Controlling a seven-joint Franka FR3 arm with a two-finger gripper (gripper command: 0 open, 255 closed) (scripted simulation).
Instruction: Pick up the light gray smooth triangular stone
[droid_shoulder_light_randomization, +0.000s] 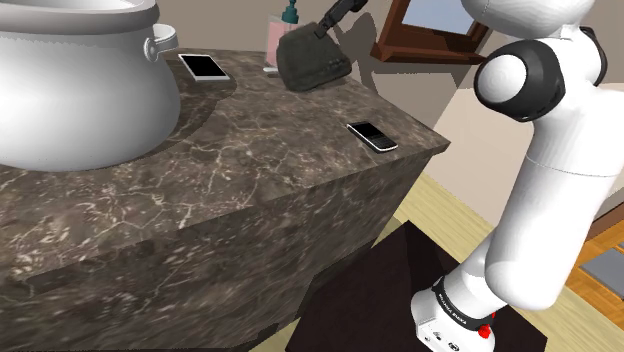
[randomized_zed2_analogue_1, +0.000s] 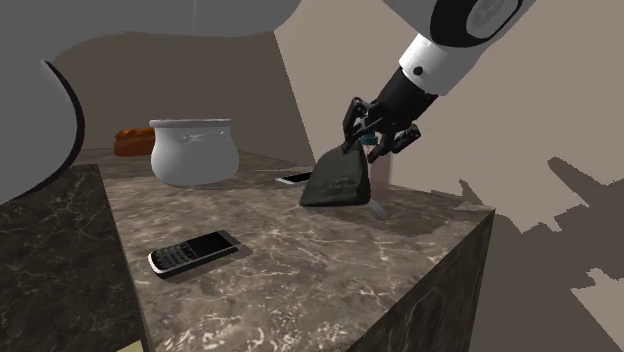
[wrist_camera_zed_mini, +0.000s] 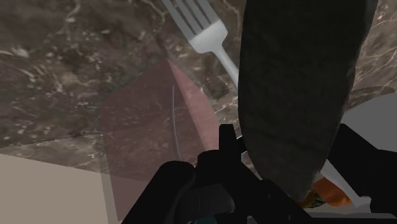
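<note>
Gripper partly behind dark stone

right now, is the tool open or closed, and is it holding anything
Tool: closed on the dark grey triangular stone, clasping its top end.

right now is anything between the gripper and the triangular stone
Nothing visible stands between them: the gripper is right at the top of the dark grey triangular stone. A fork and a pink pump bottle sit close beside the stone, not in between.
</note>
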